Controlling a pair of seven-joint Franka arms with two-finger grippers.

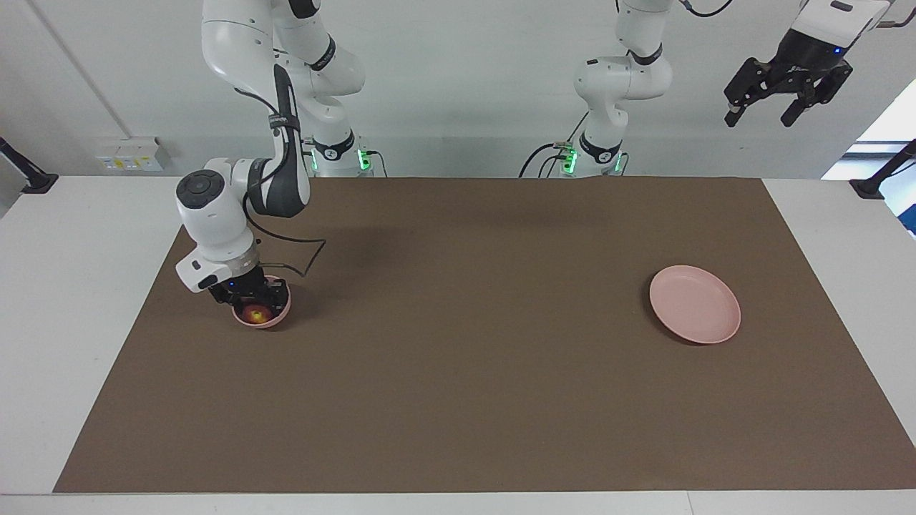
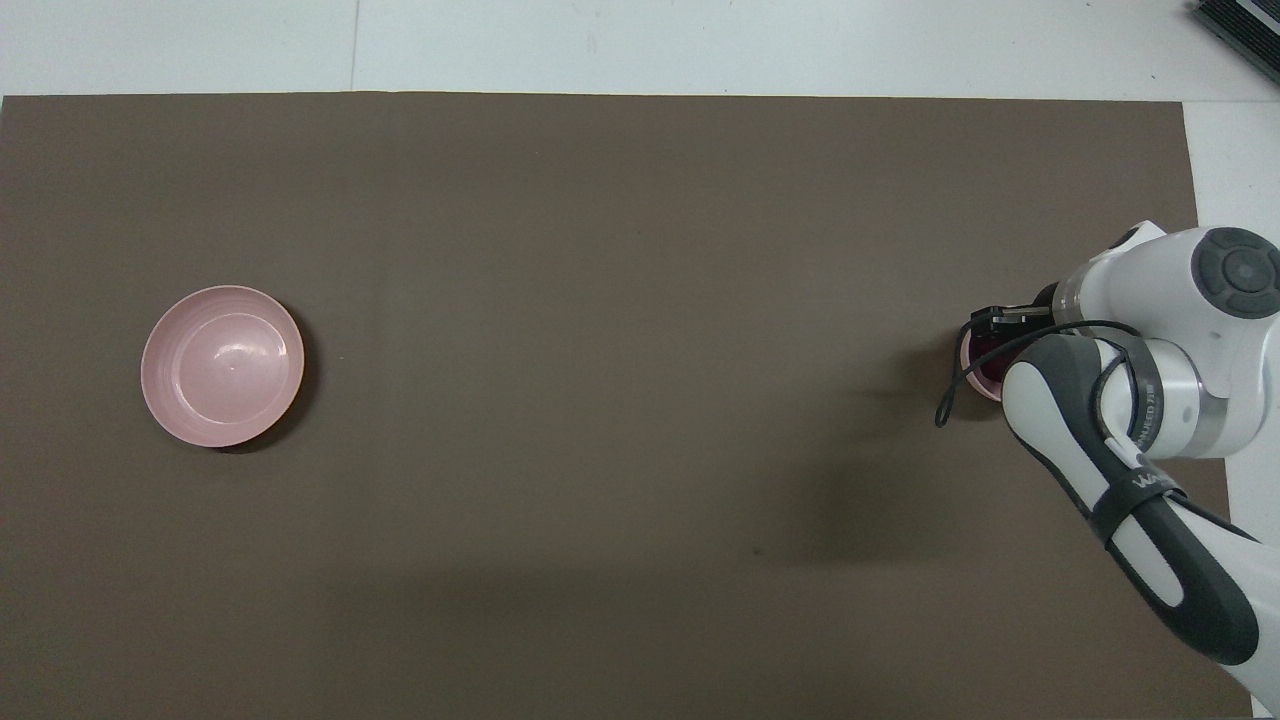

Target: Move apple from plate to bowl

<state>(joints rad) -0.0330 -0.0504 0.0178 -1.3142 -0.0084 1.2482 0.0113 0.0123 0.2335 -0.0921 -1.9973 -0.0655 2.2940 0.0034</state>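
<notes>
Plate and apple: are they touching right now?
Apart. The facing view shows the plate bare at the left arm's end, while the apple sits in the bowl under the right gripper at the right arm's end.

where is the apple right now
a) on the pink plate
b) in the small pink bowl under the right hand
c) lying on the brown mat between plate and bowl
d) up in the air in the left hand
b: the facing view shows the apple sitting inside the bowl with the right hand down at it, while the plate is bare and the left hand hangs open, holding nothing.
</notes>
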